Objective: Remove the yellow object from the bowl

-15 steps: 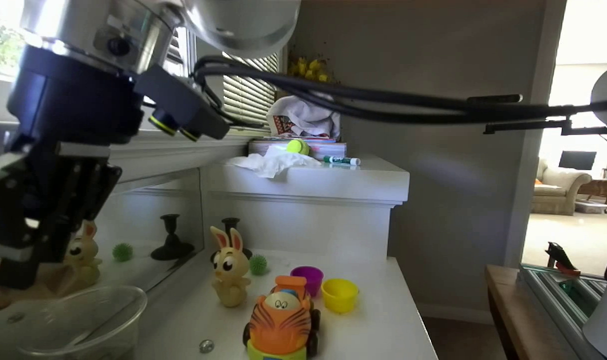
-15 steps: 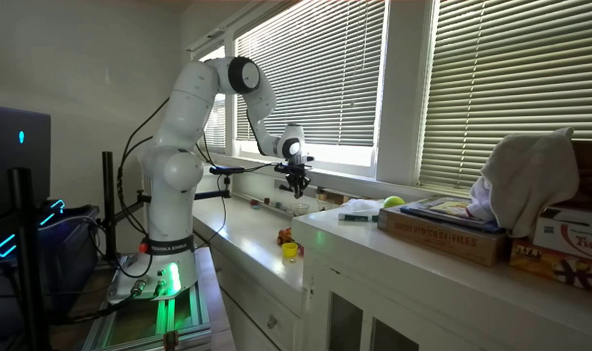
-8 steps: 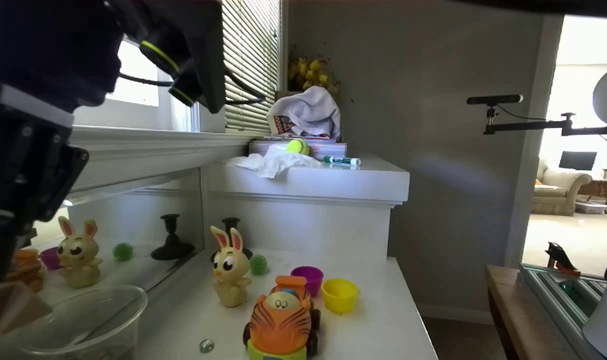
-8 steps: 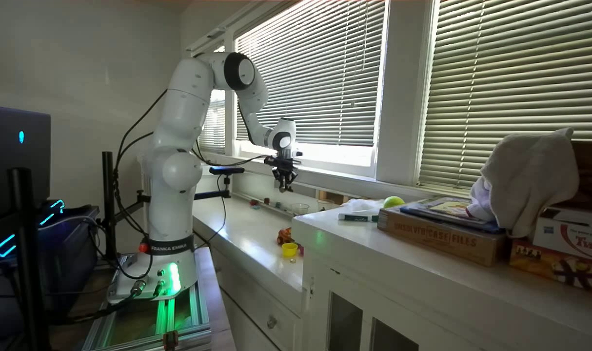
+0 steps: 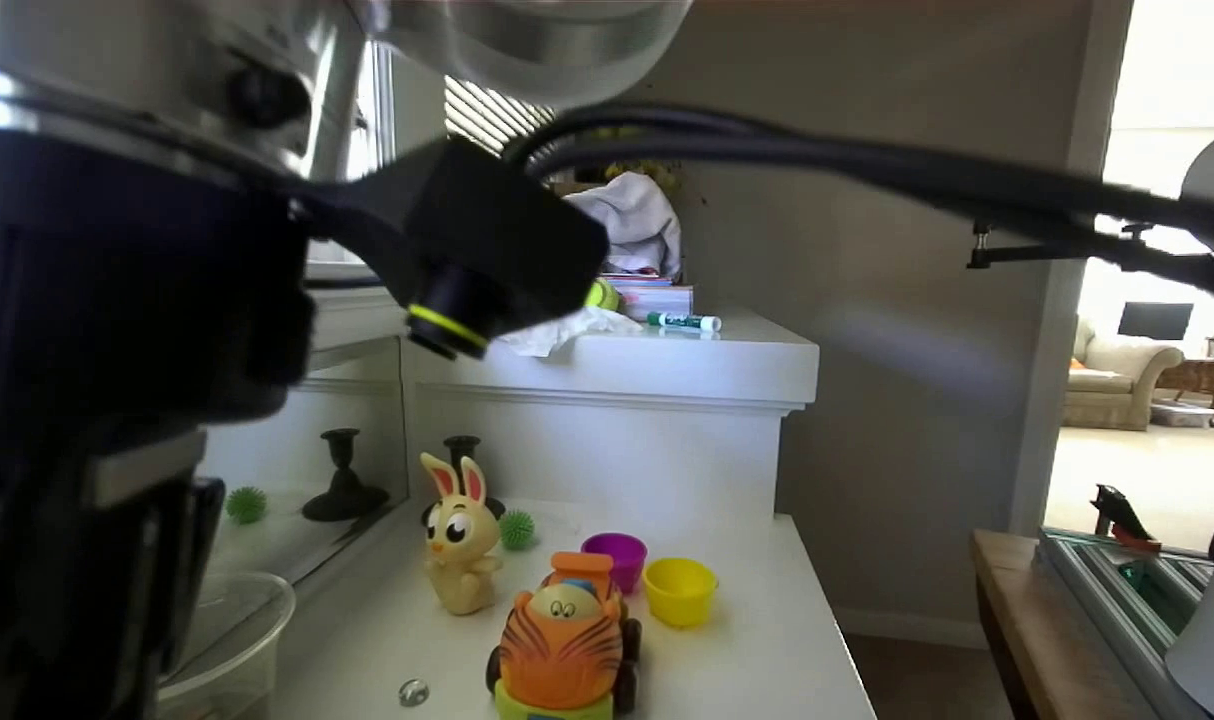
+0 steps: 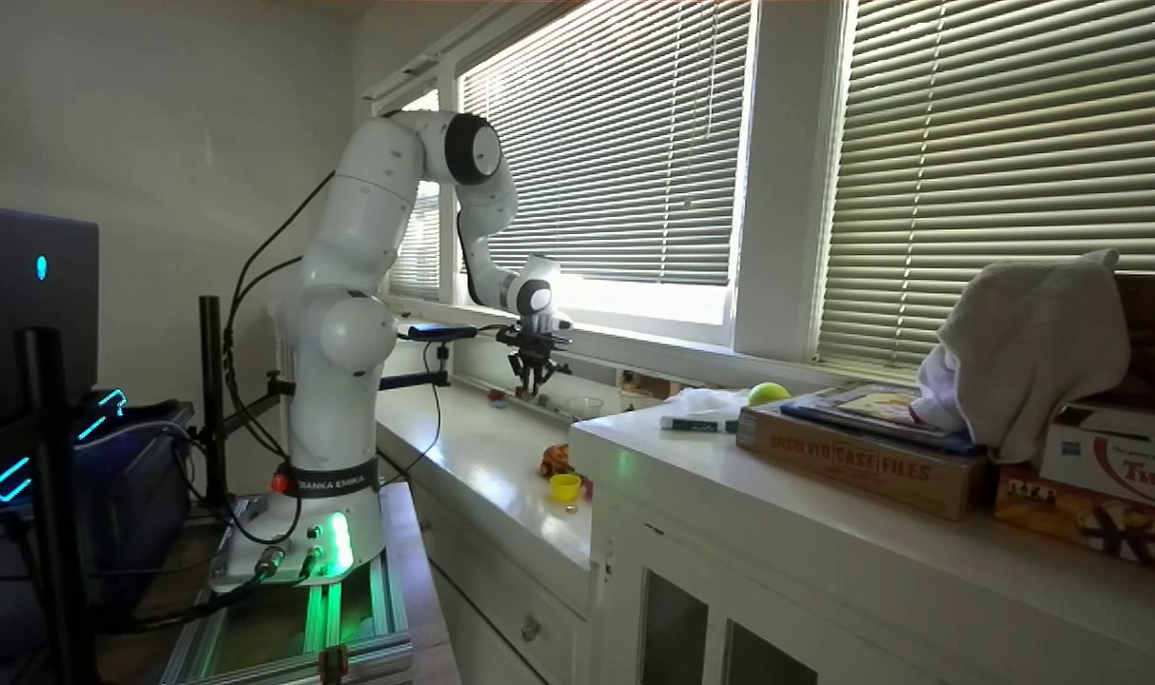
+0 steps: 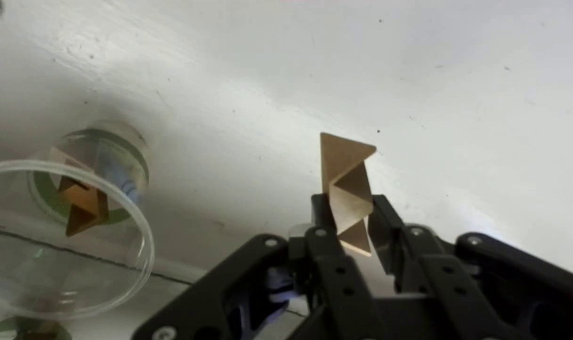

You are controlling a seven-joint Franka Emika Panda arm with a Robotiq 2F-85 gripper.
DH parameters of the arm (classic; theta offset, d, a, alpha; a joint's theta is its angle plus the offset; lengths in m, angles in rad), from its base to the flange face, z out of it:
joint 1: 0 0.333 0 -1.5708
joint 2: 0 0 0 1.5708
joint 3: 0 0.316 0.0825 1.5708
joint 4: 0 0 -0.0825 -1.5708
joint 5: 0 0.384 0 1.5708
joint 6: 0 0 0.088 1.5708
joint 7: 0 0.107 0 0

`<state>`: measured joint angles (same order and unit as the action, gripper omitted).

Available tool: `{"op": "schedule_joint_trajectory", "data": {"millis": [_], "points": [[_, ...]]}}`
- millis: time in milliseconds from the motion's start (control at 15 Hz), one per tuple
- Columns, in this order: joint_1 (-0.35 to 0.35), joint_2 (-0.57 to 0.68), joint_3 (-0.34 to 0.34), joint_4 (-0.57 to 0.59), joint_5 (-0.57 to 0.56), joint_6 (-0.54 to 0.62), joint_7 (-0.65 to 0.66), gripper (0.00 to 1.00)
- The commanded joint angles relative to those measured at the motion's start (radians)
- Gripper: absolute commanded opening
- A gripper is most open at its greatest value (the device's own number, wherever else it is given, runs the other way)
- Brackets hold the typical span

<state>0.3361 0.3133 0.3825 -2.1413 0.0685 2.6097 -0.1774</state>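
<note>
The clear, thin-rimmed bowl [image 7: 147,245] stands at the left in the wrist view and also shows in both exterior views [image 5: 242,665] [image 6: 585,407]. A tan-gold folded piece [image 7: 81,198] and something green show at its base, through its clear wall. My gripper [image 7: 351,203] is shut on a second tan-gold faceted piece [image 7: 345,148], which sticks out past the fingertips. It is to the right of the bowl, outside its rim and above the white counter. In an exterior view my gripper [image 6: 532,388] is low over the counter. In the close exterior view it is blurred and its fingertips are hidden.
A toy rabbit [image 5: 462,550], an orange tiger car [image 5: 562,645], a purple cup [image 5: 617,560], a small yellow dish [image 5: 680,590] and a glass gem [image 5: 413,692] are on the counter [image 5: 747,670]. A reflective panel [image 5: 357,400] runs behind. A raised ledge [image 5: 607,365] stands beyond.
My gripper has moved away from over the bowl toward the robot base side, and has come lower during the last half second. It carries the tan-gold piece. The bowl and toys have not moved.
</note>
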Motion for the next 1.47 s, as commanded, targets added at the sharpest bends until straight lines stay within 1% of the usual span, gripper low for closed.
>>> {"op": "schedule_joint_trajectory", "data": {"millis": [0,267,400,867,933,1000,1067,1133,1400], "points": [[0.036,0.033,-0.035,-0.044,-0.1,0.078,0.031,0.06],[0.055,0.073,-0.074,-0.062,-0.184,0.147,0.054,0.06],[0.062,0.082,-0.088,-0.067,-0.21,0.162,0.061,0.06],[0.082,0.116,-0.111,-0.064,-0.245,0.182,0.062,0.06],[0.084,0.118,-0.112,-0.063,-0.247,0.182,0.062,0.13],[0.083,0.118,-0.112,-0.062,-0.247,0.182,0.061,0.5],[0.085,0.118,-0.114,-0.062,-0.249,0.182,0.062,0.52],[0.084,0.116,-0.113,-0.062,-0.249,0.181,0.062,0.57],[0.077,0.091,-0.098,-0.065,-0.233,0.167,0.052,0.86]]}}
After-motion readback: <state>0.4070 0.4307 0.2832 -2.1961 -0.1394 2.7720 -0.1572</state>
